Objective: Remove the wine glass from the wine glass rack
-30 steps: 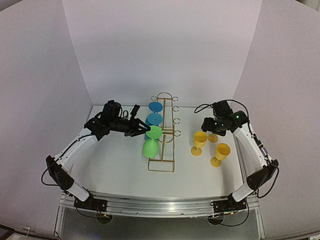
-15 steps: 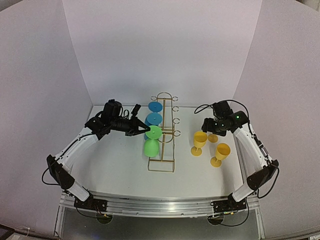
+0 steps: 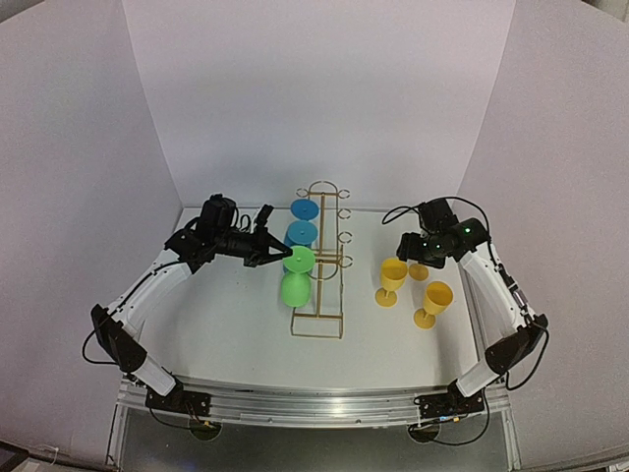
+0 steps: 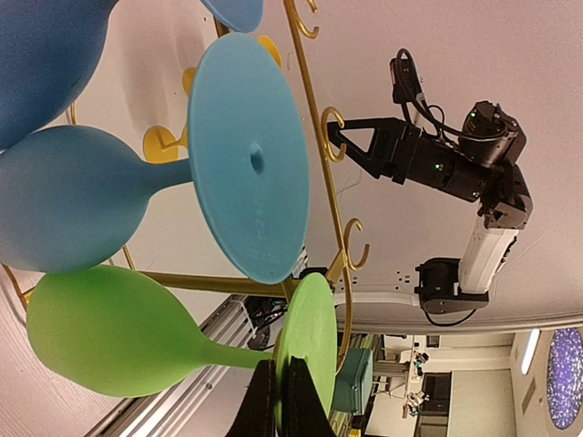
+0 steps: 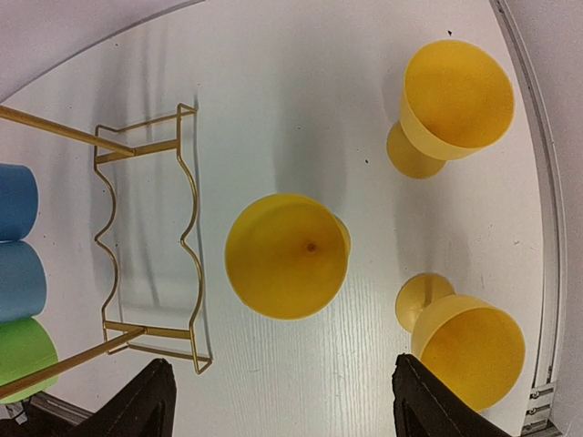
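- Presently, the removal step is in hand: the left gripper point(image 4: 278, 387) has its fingers drawn nearly together, and in the left wrist view they appear to pinch the rim of the green glass's foot.
- The green glass point(image 3: 294, 289) hangs upside down by its foot on the left side of the rack point(image 3: 323, 258). It is the nearest of three glasses there and is not yet free of the wire.
- Two blue glasses point(image 3: 302, 233) hang just behind it on the same side. The closer blue foot stands just beside the green one.
- The right gripper point(image 5: 282, 382) hovers with its fingers spread wide and holds nothing. It is over three yellow glasses point(image 5: 287, 255) standing upright on the table point(image 3: 236, 324), to the right of the rack.
- Judged from this, the grasp looks made and the extraction is barely begun.
- The next move calls for drawing the foot out sideways along the wires, away from the rack. The stem must stay clear of the gold hooks and the foot must not nudge the blue neighbour.
- A hold on so thin a rim may slip or let the bowl swing, so a slow, level pull seems wise.
- Once clear, the glass can go to bare table on the left.
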Motion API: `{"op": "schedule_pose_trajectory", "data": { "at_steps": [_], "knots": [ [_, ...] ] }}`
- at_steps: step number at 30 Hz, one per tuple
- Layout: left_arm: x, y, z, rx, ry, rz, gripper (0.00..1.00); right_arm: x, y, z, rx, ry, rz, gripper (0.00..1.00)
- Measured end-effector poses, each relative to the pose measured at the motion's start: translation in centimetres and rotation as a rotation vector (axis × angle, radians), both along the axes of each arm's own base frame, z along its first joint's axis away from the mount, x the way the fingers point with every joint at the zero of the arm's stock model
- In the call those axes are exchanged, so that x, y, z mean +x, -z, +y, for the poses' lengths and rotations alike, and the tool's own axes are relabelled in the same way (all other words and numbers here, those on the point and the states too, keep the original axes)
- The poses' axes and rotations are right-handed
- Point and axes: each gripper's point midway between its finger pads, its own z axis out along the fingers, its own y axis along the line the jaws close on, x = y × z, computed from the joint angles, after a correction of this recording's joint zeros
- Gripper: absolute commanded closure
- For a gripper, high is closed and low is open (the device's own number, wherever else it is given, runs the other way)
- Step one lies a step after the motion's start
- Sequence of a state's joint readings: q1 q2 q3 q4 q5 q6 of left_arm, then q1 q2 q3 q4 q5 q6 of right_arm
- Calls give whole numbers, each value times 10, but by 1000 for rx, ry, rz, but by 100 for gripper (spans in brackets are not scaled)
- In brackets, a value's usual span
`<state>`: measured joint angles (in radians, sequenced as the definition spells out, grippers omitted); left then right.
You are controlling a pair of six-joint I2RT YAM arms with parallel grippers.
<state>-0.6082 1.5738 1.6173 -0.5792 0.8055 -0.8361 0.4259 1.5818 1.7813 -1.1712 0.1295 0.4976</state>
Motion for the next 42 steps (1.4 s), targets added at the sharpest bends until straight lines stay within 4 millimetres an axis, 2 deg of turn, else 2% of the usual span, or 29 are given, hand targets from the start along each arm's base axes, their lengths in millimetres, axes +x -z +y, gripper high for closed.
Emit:
{"op": "schedule_pose_trajectory", "data": {
  "at_steps": [8, 15, 17, 23, 27, 37, 42],
  "knots": [
    [2, -1, 3, -12, -3, 24, 99, -1, 0, 0, -2, 0, 4, 24],
    [2, 1, 4, -21, -3, 30, 82, -2, 1, -1, -3, 0, 8, 24],
    [3, 1, 5, -23, -6, 31, 80, -2, 0, -1, -3, -1, 8, 24],
    [5, -3, 9, -28, -17, 20, 81, -3, -3, -1, -1, -1, 5, 24],
    [5, -8, 14, -35, -24, 7, 86, -3, -2, -1, -1, -1, 7, 24],
    [4, -8, 14, -40, -18, 15, 77, -3, -6, -1, 2, -2, -1, 24],
    [1, -7, 13, -43, -2, 18, 82, -3, -7, -1, 1, -4, -2, 24]
  ]
}}
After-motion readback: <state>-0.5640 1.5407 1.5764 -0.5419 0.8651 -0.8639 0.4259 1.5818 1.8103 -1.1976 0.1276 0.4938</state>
